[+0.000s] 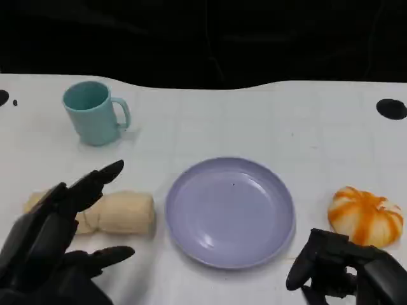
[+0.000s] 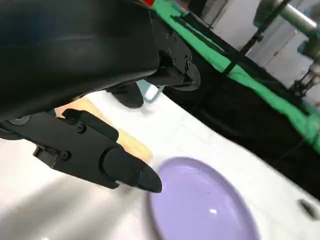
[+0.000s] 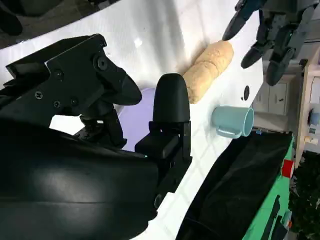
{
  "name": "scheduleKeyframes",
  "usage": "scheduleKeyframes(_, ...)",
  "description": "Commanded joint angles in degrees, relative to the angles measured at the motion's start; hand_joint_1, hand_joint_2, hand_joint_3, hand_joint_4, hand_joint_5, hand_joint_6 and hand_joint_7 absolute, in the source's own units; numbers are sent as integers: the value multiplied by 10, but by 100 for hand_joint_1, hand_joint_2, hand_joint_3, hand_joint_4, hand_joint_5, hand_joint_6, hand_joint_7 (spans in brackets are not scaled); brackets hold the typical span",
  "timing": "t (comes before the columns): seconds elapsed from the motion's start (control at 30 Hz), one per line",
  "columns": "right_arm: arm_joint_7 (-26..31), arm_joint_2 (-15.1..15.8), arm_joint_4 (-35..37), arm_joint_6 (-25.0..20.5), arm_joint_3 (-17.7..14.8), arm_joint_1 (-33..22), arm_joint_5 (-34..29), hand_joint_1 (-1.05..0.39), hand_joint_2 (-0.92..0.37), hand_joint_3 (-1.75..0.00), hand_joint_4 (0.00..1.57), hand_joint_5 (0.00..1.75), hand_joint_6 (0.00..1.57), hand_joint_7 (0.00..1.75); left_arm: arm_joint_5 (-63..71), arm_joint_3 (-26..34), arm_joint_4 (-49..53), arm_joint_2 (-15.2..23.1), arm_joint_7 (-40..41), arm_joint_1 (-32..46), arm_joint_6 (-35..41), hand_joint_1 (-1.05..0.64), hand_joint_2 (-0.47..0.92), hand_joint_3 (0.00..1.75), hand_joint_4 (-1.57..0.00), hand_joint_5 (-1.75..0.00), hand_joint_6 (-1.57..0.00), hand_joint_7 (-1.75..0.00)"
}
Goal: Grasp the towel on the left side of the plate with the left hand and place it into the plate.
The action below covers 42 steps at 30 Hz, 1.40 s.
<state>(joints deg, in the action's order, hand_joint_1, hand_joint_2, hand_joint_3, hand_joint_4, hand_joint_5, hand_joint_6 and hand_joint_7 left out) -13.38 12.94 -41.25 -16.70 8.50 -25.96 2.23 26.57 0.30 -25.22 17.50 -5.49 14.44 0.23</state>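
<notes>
Left hand (image 1: 54,238) hangs over the near-left of the desk (image 1: 254,121), fingers (image 1: 102,175) spread wide, thumb well apart from the rest, nothing in them. It sits above and partly in front of the towel (image 1: 124,213), so from the head view I can't tell if any fingertip touches the cloth yet; the right wrist view shows the fingers poised just off the roll's end, not clamped.

The towel is a cream roll lying left-right on the desk, just left of the plate (image 1: 230,213), w/ a small gap between them. A band or tie seems to cinch it about the middle. Looks light, soft and squashy, terry-type cloth, so prob. not slippery and not fragile. It'll give under pressure and could sag or unroll if taken by one end. Best bet, I'd say: wrap the fingers across the middle, near the cinch, thumb on the near side, others on the far side.

The plate is lilac, shallow, smooth, nothing in it. Short carry to the right.

Far left stands a teal mug (image 1: 95,113), well apart from the towel. Right of the plate lies an orange-and-white pumpkin-shaped thing (image 1: 365,216). Right hand (image 1: 343,270) rests near-right, fingers curled in, holding nothing.
</notes>
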Motion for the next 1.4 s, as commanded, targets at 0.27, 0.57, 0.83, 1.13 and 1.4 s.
scheduleKeyframes(0.27, 1, 3, -5, -1, -7, 0, 4, -3, -59, -110, 71, 175, 61, 147, 223, -70, 22, 84, -87, -99, 70, -50, 83, 0, -15, -51, -30, -1)
scheduleKeyframes(0.57, 0, 5, -7, -2, -11, -3, 4, -2, -61, -109, 71, 175, 62, 146, 273, -131, 161, 85, -135, -208, 112, -54, 82, 0, -34, -26, -33, 0)
scheduleKeyframes(0.83, 2, 5, -14, -4, -6, -6, 1, -3, -60, -109, 71, 175, 62, 146, 295, -192, 327, 77, -96, -291, 117, -52, 85, 1, -48, -12, -36, -1)
scheduleKeyframes(1.13, 4, 4, -18, -3, -4, -8, -1, -6, -60, -108, 72, 175, 62, 146, 265, -237, 511, 46, -12, -348, 81, -39, 92, 7, -75, -41, -52, -3)
scheduleKeyframes(1.4, 2, 4, -21, -8, -7, -8, 4, -6, -60, -108, 73, 175, 62, 146, 232, -231, 582, 46, 197, -336, -14, -25, 92, 20, -81, -171, -65, -145)
